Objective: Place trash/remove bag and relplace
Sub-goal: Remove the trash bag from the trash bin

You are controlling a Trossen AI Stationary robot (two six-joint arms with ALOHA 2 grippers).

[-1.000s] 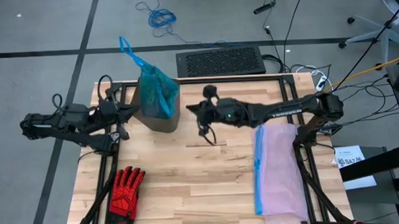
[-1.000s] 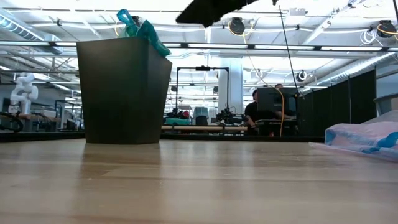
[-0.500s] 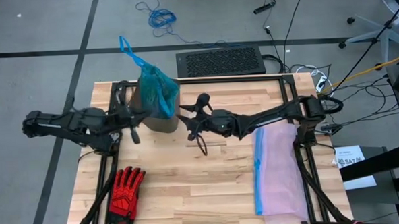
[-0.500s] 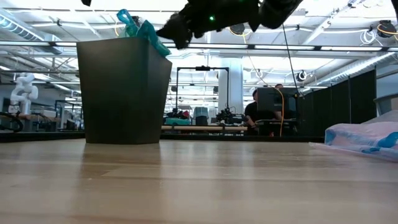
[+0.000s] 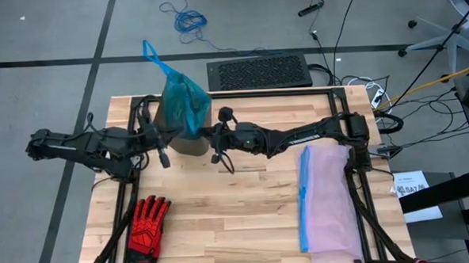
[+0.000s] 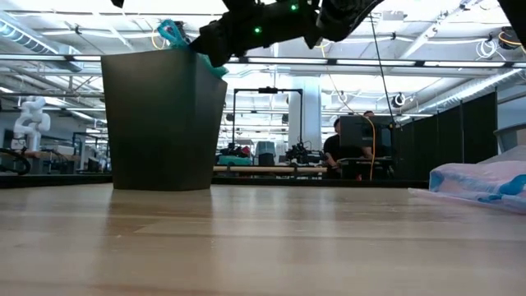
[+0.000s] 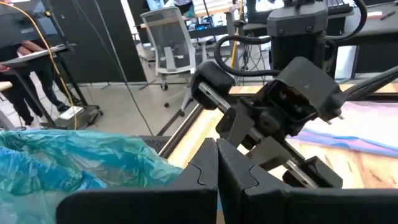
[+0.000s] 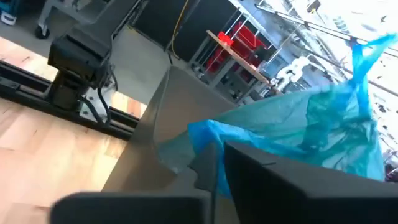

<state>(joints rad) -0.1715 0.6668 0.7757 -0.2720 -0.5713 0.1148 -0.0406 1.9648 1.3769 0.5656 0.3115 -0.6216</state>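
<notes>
Change: we see the right pincer (image 5: 212, 145) has moved in from mid-tabletop to the bin (image 5: 189, 144), clenched shut at the bag (image 5: 184, 102), grasping nothing we can confirm.
Left pincer (image 5: 162, 148): also closer to the bin, clenched, empty.
Meaning: we judge bag removal is starting.
Bag: in the bin, bunched above its rim.
Surface: wooden tabletop (image 5: 238, 218); glove (image 5: 147, 222), lilac bag (image 5: 328, 197).
Room: workshop, seated person (image 6: 335, 146).

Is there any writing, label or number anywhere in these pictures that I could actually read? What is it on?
White lettering on the right arm: too small to read.
Printed white sheet on the floor to the right of the table: dark print, too blurred to read.
Red-and-black glove: no legible marking.
Teal bag, dark bin and lilac bag: no text visible.
Nothing can be quoted.
</notes>
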